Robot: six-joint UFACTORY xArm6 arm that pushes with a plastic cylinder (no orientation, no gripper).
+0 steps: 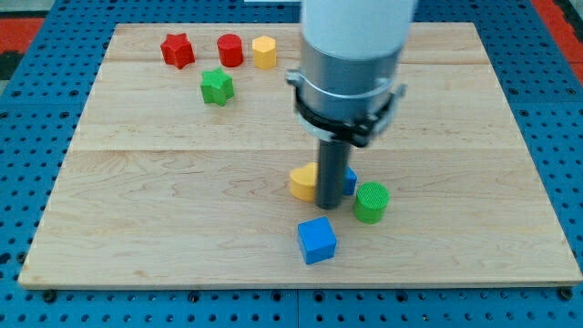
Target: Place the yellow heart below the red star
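The yellow heart lies near the middle of the wooden board, a little toward the view's bottom, partly hidden behind my rod. My tip rests on the board right against the heart's right side. The red star sits at the view's top left, far from the heart and the tip. A blue block peeks out just right of the rod, mostly hidden by it.
A red cylinder and a yellow hexagonal block stand right of the red star. A green star lies below them. A green cylinder sits right of the tip. A blue cube lies below the tip.
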